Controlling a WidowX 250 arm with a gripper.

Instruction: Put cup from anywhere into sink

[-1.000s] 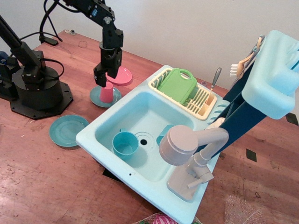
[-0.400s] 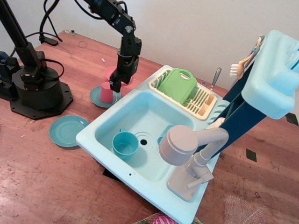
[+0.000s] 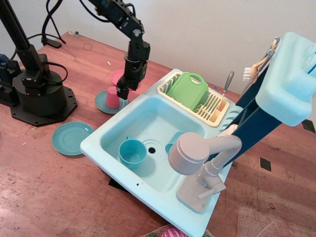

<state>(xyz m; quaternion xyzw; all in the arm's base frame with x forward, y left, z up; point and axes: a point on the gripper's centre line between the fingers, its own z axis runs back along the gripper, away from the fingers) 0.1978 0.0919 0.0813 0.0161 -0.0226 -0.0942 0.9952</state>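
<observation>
Pink cup (image 3: 113,97) sitting outside the sink (image 3: 106,133), claw (image 3: 122,92) hovering right beside it.

In the single view, the cup is standing upside down on a teal saucer (image 3: 102,103) on the bench (image 3: 54,187), just left of the sink's back corner. The claw is pointing down beside the cup's right side; whether its jaws are open or closed cannot be told. A teal cup (image 3: 132,152) is lying in the basin.
</observation>
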